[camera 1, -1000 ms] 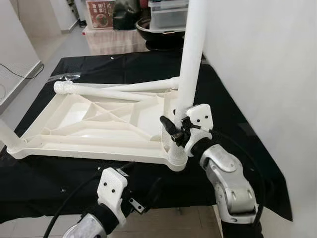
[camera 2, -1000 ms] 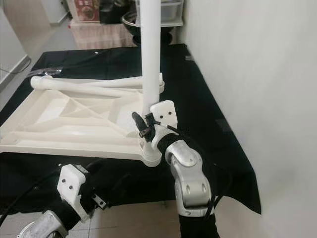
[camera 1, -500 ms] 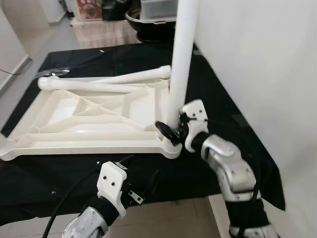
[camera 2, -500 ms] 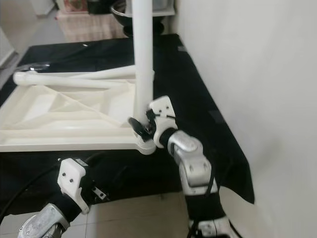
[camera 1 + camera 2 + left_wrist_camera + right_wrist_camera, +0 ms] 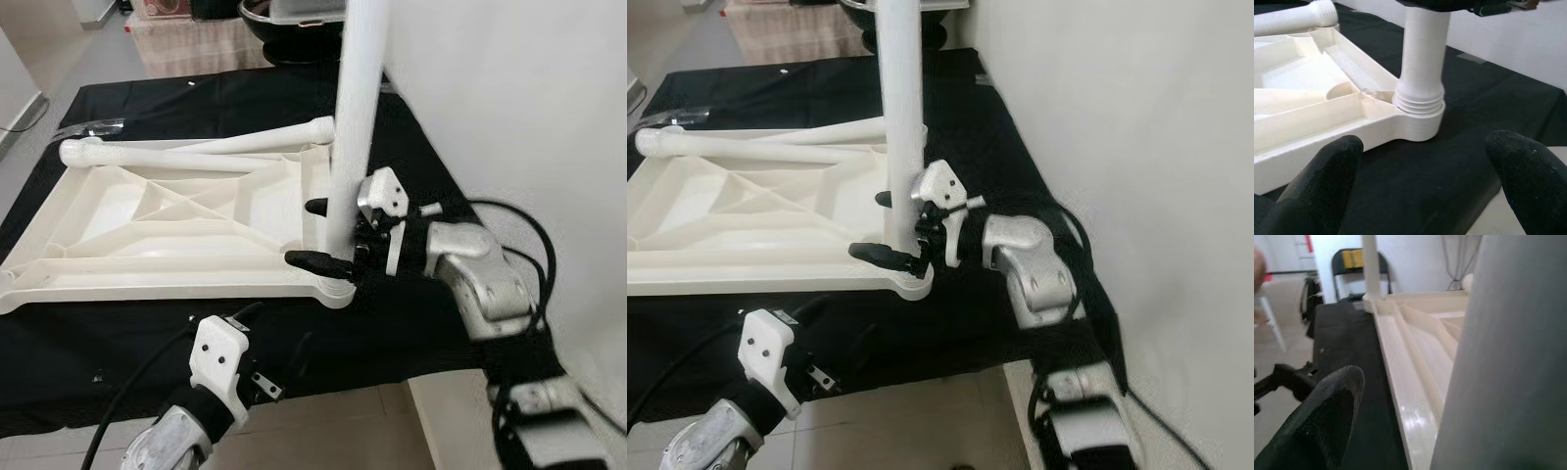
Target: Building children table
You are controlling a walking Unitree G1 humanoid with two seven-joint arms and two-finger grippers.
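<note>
A white plastic table top (image 5: 167, 269) lies upside down on a black cloth. One white leg (image 5: 355, 98) stands upright in its near right corner socket (image 5: 1419, 122), threads showing at the base. My right gripper (image 5: 300, 232) reaches in from the right and is open, one black finger on each side of the leg, with a gap showing beside the leg in the right wrist view. Two loose legs (image 5: 196, 157) lie along the far edge of the table top. My left gripper (image 5: 1425, 156) is open, low at the cloth's front edge, facing the socket. Another upright leg (image 5: 1370, 264) stands at the near left corner.
A white wall (image 5: 509, 98) runs close along the right side of the cloth. A black bowl (image 5: 284, 24) with a clear box sits beyond the far end. A folding chair (image 5: 1359, 259) stands further off. Tiled floor lies below the front edge.
My right arm has swung out to the right, its forearm now level, and its fingers have spread apart around the upright leg. The camera has shifted. The leg still stands in its socket.
</note>
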